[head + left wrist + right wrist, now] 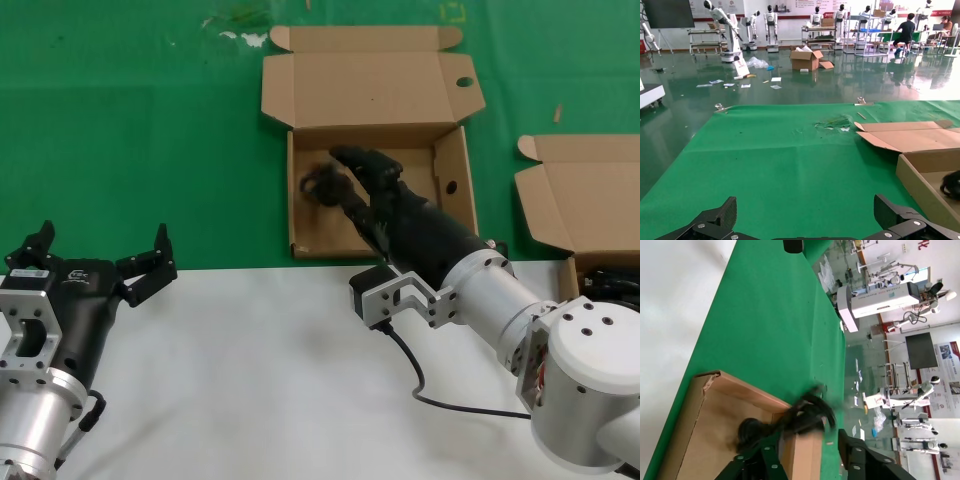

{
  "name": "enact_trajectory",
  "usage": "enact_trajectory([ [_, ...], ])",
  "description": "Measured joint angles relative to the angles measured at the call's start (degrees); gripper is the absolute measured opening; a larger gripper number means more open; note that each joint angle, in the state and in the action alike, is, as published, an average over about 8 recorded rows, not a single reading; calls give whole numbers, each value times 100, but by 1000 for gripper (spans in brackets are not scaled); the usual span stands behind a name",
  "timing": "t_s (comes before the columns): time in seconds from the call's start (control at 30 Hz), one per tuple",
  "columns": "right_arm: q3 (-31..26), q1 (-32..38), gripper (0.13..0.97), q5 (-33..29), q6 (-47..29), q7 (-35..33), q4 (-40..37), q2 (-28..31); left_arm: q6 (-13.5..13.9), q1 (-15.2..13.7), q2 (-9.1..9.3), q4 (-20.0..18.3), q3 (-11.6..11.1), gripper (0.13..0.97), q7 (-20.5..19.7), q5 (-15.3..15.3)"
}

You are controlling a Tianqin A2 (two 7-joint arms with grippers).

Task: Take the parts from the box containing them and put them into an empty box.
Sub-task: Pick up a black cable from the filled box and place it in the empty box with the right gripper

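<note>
Head view: the cable bundle [322, 186], blurred, is seen just beyond the right claw [352, 160], whose grip cannot be told, inside the holed box [455, 190]; a low release is advised, while the left claw [100, 262] is parked apart.

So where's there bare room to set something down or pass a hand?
Widest free patch: the green mat beyond the left hand, left of the holed box. The white surface between the arms is bare too. Crowded: the holed box's floor, taken by the right hand and black cable. The gap to the second box is narrow.
</note>
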Motion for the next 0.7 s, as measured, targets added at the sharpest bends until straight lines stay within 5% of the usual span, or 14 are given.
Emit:
enact_trajectory([
  [0.7,436,-293,692,-265,-131,600,44,-95,0,0,0,0,0,966,0,0],
])
